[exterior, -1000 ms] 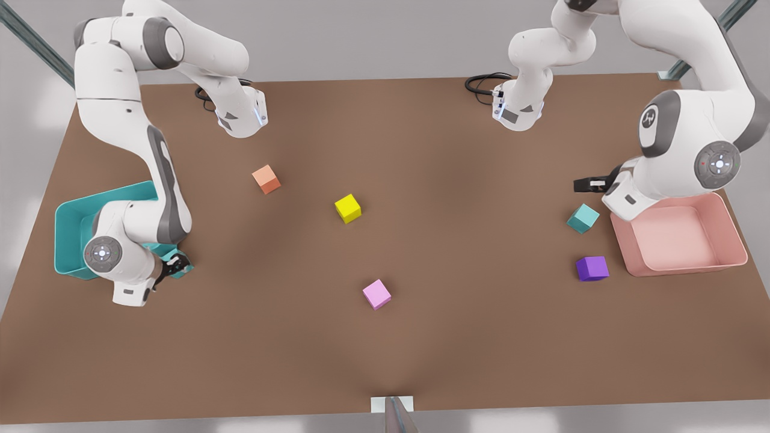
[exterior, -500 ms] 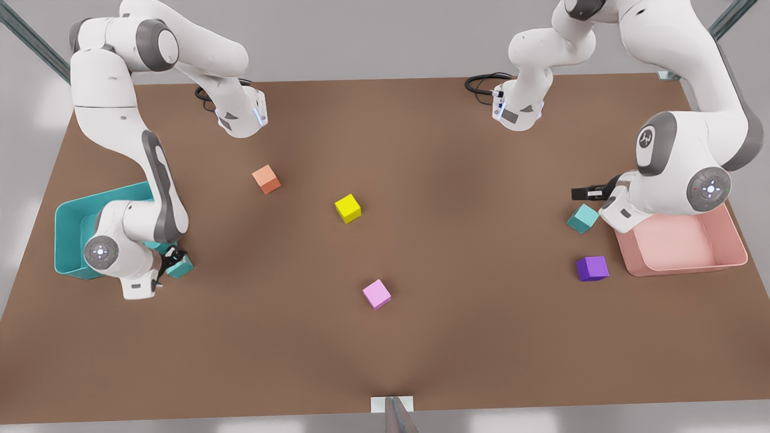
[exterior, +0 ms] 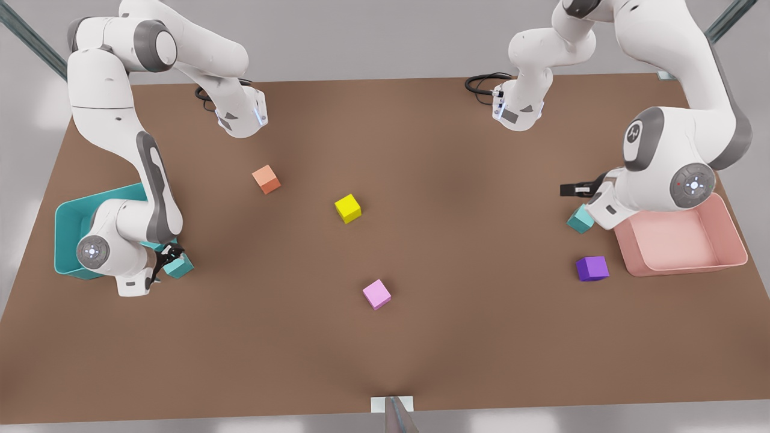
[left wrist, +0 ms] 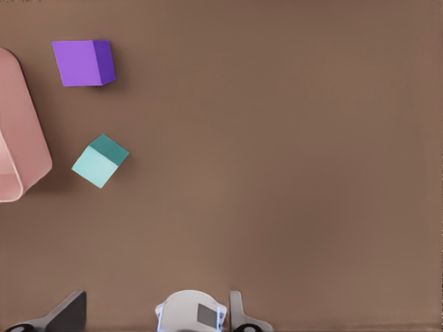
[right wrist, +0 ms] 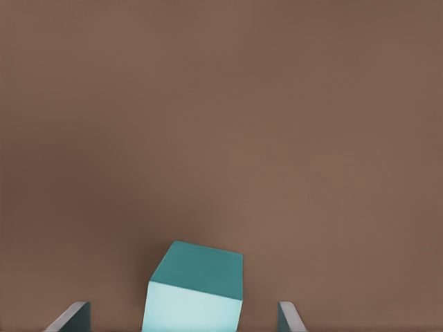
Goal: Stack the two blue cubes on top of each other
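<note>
Six small cubes lie on the brown table: two teal, and one each in purple, pink, yellow and orange. There are two open bins, a teal bin at the front view's left edge and a pink bin at its right edge, and two white arms, one over each bin.

The first teal cube sits on the table just beside the teal bin's near corner. The right gripper is down at it. In the right wrist view this cube sits between the two fingertips, turned a little askew. The fingers are spread, with a strip of bare table on either side of the cube, so nothing is pinching it.

The second teal cube rests on the table just off the pink bin's corner, with the purple cube near it toward the front edge. The left arm's wrist hangs over it and partly covers it in the front view. In the left wrist view the left gripper has its fingers apart with nothing between them, and this cube lies well clear of the tips, beside the curved pink bin wall.

The yellow, orange and pink cubes lie scattered mid-table, apart from both grippers.
</note>
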Controlling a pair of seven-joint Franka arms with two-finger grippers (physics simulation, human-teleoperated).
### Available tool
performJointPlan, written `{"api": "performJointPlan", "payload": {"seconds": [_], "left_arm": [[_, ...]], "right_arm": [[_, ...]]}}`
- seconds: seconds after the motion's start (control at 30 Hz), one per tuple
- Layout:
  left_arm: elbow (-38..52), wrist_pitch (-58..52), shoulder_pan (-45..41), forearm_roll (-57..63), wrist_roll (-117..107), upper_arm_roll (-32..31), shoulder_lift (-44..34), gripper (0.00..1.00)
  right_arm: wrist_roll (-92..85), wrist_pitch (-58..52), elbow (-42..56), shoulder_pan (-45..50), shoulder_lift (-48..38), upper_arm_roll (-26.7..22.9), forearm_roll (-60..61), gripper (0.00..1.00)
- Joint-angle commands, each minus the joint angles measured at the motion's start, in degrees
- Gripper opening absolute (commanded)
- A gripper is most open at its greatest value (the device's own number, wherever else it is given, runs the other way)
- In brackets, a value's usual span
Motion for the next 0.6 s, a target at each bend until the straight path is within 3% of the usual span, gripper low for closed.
{"api": "performJointPlan", "payload": {"seconds": [0.0, 0.57], "left_arm": [[0.1, -0.6, 0.1, -1.2, -0.4, -0.1, -0.1, 1.00], [1.0, 0.8, -0.7, -2.6, -0.3, -0.1, 0.8, 1.00]], "right_arm": [[1.9, -0.1, -0.1, 0.0, 0.1, 0.0, 0.1, 1.00], [9.0, 1.4, 0.1, 0.4, 2.5, -1.0, -2.4, 1.00]]}}
